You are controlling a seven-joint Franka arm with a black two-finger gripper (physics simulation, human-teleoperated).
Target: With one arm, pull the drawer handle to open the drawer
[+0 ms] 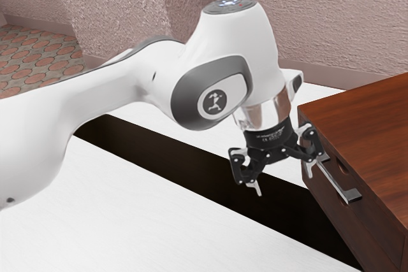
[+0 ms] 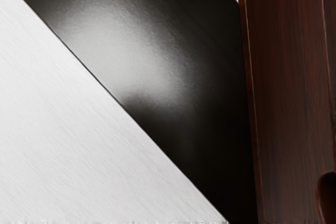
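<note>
A dark wooden cabinet stands at the exterior view's right, and its drawer front faces the arm. A silver bar handle runs along that front. My black gripper hangs open just to the left of the handle's far end. One fingertip is right against that end of the bar, and the other fingertip is far out over the black strip. Nothing is held between them. The drawer front looks flush with the cabinet. In the wrist view the cabinet's wood lies beside my hand.
A white tabletop carries a wide glossy black strip that runs under my gripper up to the cabinet. In the wrist view the black strip crosses the white tabletop. A pink textured wall stands behind.
</note>
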